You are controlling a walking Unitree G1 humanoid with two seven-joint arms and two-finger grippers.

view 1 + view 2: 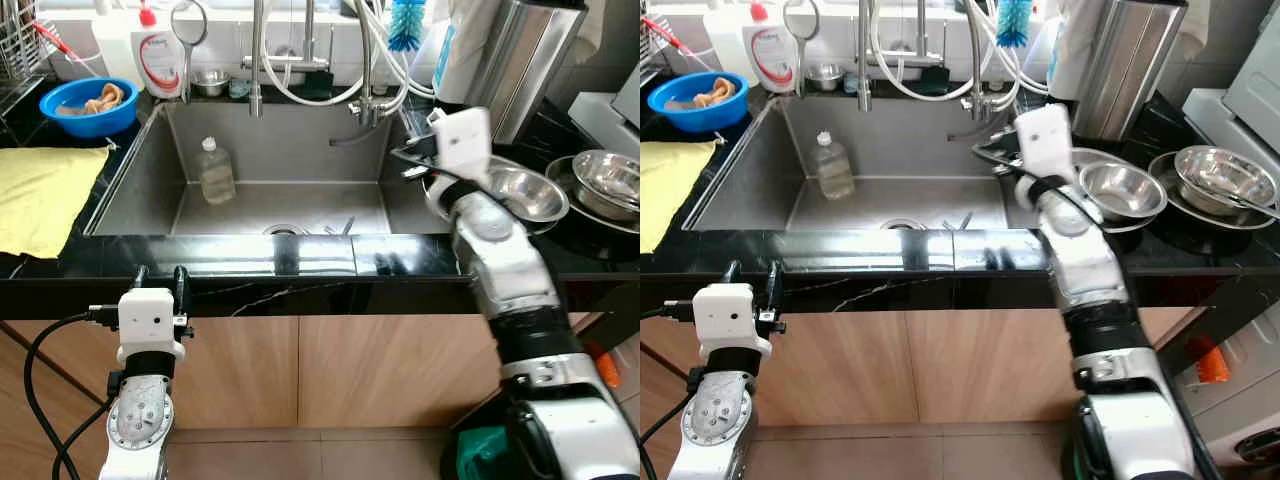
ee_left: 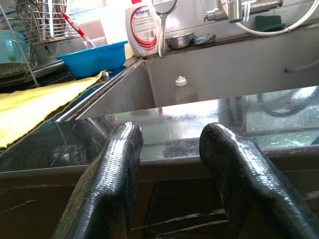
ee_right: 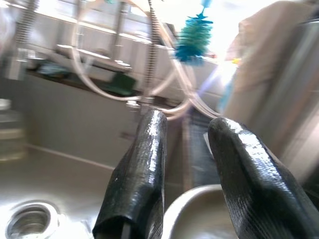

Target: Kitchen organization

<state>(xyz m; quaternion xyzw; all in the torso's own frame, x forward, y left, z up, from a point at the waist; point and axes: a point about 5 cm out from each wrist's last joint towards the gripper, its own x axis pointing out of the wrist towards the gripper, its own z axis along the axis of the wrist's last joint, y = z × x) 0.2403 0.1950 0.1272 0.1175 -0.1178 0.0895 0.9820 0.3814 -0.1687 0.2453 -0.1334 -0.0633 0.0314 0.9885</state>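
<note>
Idling in front of the sink's left part, left tool (image 1: 160, 277) sits spread, empty, below the surface (image 1: 300, 255) edge. Right tool (image 1: 412, 160), spread w/ nothing held, hovers at sink's right rim, over steel bowl (image 1: 525, 192): light, stiff, slick; prob. pinch its rim.

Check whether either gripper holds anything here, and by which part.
Nothing is held. The right gripper is open above the steel bowl's rim; the left gripper is open, low before the counter edge.
</note>
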